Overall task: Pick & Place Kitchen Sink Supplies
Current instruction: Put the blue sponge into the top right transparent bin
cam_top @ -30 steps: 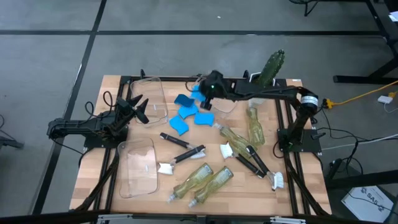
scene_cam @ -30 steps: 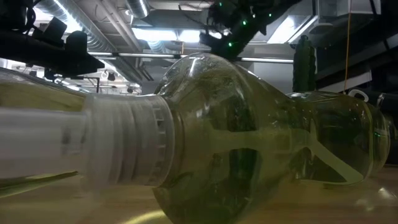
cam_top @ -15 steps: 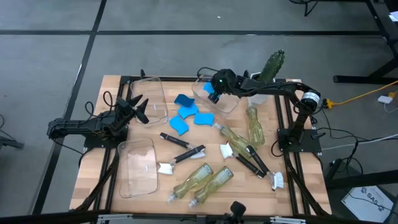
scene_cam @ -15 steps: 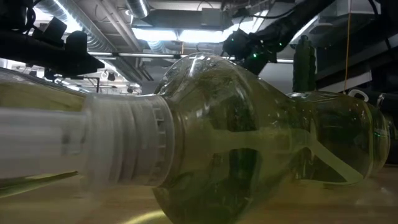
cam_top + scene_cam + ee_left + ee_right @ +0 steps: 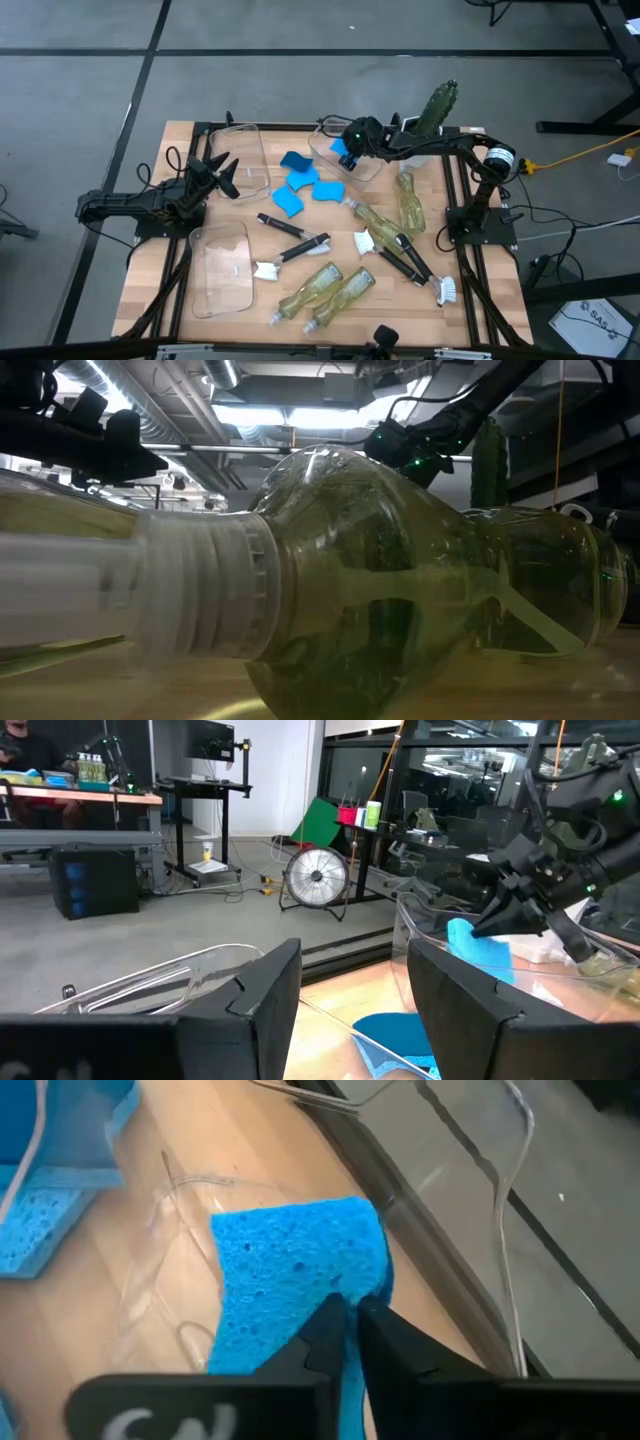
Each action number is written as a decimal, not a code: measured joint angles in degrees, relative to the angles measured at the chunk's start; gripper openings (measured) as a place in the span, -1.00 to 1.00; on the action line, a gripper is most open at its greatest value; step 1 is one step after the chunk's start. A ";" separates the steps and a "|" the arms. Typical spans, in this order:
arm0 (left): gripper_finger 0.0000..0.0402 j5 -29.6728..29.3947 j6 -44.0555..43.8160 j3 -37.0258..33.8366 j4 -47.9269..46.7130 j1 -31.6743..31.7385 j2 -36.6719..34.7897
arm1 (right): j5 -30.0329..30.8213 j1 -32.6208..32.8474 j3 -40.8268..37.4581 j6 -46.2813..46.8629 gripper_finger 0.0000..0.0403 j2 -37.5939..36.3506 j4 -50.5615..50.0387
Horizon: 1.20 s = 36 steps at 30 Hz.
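A small bright blue sponge (image 5: 300, 1275) is hanging in the right gripper (image 5: 350, 150) over a clear plastic bin (image 5: 352, 160) near the table's (image 5: 180, 135) far edge, beside the green cactus in a white pot (image 5: 432, 115) at the far right corner. Four more blue sponges (image 5: 300, 180) are lying left of that bin. Two other clear bins (image 5: 222, 270) are sitting along the left side, the left gripper (image 5: 222, 172) between them. Black-handled dish brushes (image 5: 292, 245) and clear pump bottles of soap (image 5: 322, 290) are lying scattered toward the near edge.
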 joint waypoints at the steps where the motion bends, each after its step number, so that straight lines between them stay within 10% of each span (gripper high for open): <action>1: -0.10 0.00 0.00 0.00 0.00 0.00 0.00 | -0.11 0.00 0.00 -0.02 -0.76 0.00 0.00; 16: -0.10 0.00 0.00 0.00 0.00 0.02 0.00 | -1.23 1.28 4.24 -7.34 0.00 0.02 0.16; 36: -0.10 -0.01 0.00 0.00 -0.02 0.02 0.00 | -10.90 15.56 7.78 -29.58 0.05 5.60 13.53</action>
